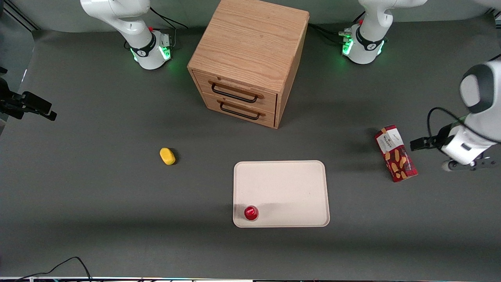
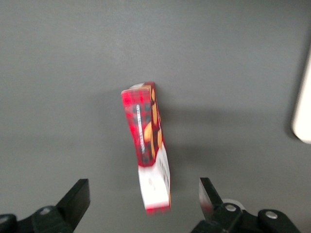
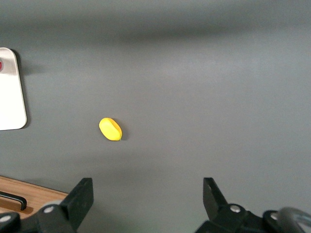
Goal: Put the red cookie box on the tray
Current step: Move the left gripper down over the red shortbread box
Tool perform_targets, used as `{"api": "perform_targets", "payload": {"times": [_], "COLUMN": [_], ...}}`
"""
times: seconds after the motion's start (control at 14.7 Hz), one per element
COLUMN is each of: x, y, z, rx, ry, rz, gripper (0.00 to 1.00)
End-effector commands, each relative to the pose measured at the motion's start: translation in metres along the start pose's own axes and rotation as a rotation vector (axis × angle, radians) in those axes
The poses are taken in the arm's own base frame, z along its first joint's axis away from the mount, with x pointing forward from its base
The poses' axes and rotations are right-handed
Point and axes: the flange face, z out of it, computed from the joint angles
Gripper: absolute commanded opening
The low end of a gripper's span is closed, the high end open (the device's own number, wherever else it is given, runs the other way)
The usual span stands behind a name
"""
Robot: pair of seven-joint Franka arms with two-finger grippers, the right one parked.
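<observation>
The red cookie box (image 1: 395,153), a long tartan carton with a white label end, lies on the grey table toward the working arm's end, apart from the tray (image 1: 297,184). My left gripper (image 1: 465,164) hangs just beside the box, farther toward the table's end. In the left wrist view the gripper (image 2: 144,195) is open and holds nothing. The box (image 2: 147,138) lies below it, its white end showing between the two fingers without touching either. A rim of the cream tray (image 2: 302,114) shows at that view's edge.
A small red cup (image 1: 251,212) stands on the tray's near corner. A yellow lump (image 1: 167,156) lies toward the parked arm's end. A wooden two-drawer cabinet (image 1: 246,58) stands farther from the camera than the tray.
</observation>
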Motion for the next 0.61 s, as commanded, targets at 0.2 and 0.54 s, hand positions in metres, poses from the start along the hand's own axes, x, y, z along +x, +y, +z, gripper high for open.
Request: {"api": "perform_targets", "payload": {"times": [0.2,0.54], "x": [-0.001,-0.007], "y": [-0.007,-0.009], "z": [0.091,0.12], "rx": [-0.077,-0.062], "ry": [0.01,0.046], "rz": [-0.086,-0.09], "gripper": [1.0,0.58]}}
